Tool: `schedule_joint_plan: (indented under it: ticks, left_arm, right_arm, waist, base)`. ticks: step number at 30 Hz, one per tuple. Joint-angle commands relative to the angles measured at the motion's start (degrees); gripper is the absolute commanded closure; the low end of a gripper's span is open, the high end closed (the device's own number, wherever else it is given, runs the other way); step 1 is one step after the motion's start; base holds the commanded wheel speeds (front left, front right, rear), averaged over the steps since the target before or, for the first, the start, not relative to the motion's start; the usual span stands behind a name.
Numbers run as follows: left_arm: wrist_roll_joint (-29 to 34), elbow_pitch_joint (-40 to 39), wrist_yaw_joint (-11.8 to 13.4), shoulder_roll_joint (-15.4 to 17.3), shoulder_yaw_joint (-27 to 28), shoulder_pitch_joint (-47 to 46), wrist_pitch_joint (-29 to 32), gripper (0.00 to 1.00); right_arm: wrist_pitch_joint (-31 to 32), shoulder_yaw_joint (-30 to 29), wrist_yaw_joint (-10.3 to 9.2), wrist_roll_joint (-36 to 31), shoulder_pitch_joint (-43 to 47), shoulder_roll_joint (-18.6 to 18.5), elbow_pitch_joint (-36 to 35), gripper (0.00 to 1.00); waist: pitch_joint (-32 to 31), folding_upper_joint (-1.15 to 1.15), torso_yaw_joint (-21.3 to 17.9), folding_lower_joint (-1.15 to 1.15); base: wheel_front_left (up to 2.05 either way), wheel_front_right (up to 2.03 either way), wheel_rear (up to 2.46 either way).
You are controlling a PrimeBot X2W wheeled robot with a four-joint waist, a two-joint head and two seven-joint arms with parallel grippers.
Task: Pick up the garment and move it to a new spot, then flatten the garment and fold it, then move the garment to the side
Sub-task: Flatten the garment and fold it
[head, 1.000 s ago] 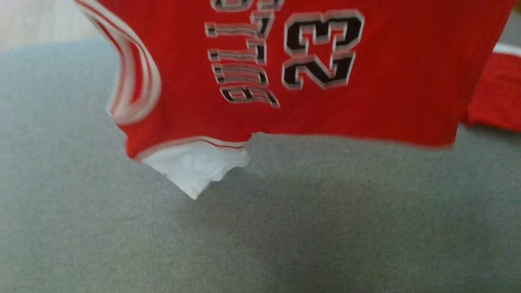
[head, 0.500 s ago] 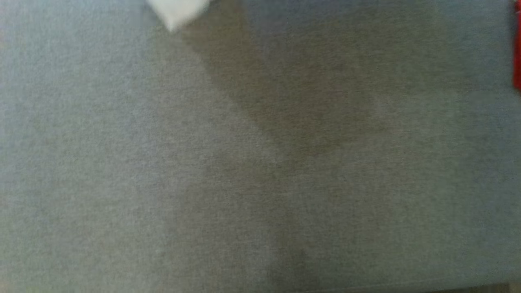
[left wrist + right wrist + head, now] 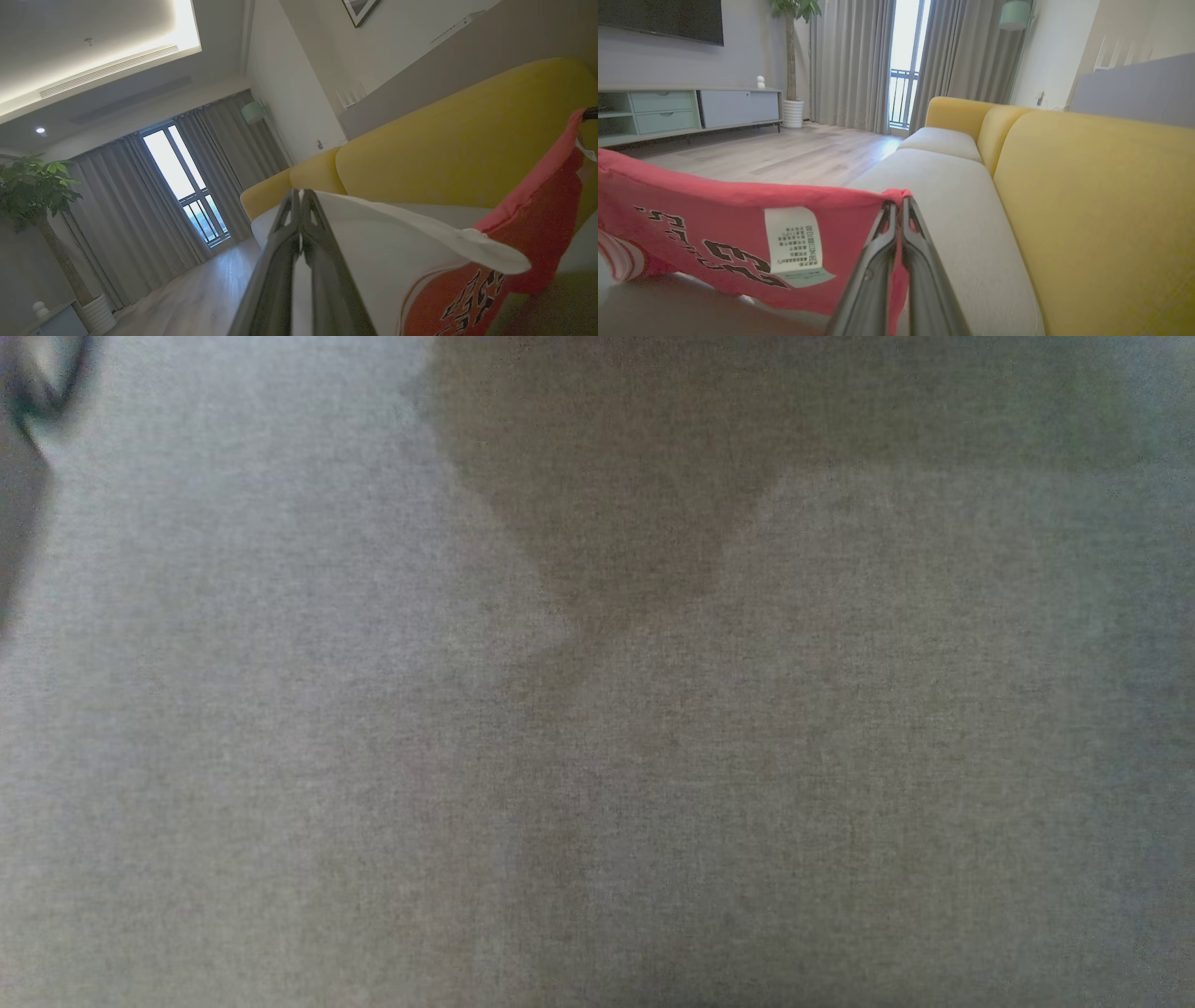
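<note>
Red basketball jersey, stretched between two holds: left gripper clenched on its white end, right gripper clenched on its red corner.

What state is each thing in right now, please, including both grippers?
left gripper, shut on the garment's white edge.
right gripper, shut on the garment's red edge.
garment, lifted, stretched between both grippers.
curtains, drawn apart.
cabinet drawers, shut.
ceiling spotlight, lit.
</note>
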Motion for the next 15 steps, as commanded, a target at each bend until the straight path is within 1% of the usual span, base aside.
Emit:
schedule_joint_plan:
  ticks: [1, 6, 10, 15]
  left_arm:
    - [-0.73, -3.16, -0.22, 3.46, 3.16, 1.36, 0.13, 1.00]
    - [-2.35, -11.69, 0.87, 5.12, 5.23, 17.75, 0.13, 1.00]
    - [-4.65, -18.68, 1.79, 6.09, 7.23, 33.47, 0.13, 1.00]
    - [-6.98, -23.97, 2.85, 6.75, 8.01, 51.87, 0.13, 1.00]
  right_arm:
    - [-0.82, 0.49, -0.05, 1.19, 3.08, -2.10, -1.03, 1.00]
    - [-1.13, 2.23, -0.05, 4.43, 12.51, -3.08, -2.76, 1.00]
    - [-1.17, 2.12, -0.05, 6.77, 21.89, -3.93, -6.51, 1.00]
    - [-1.18, 1.88, -0.05, 9.00, 33.88, -5.78, -10.36, 1.00]
  waist:
    - [-1.62, 0.00, 0.38, 0.00]
    - [-6.21, 0.00, -0.18, 0.00]
    - [-10.34, 0.00, -1.36, 0.00]
    - [-14.63, 0.00, -2.57, 0.00]
  base:
    - [0.00, 0.00, 0.00]
    - [0.00, 0.00, 0.00]
    - [0.00, 0.00, 0.00]
    - [0.00, 0.00, 0.00]
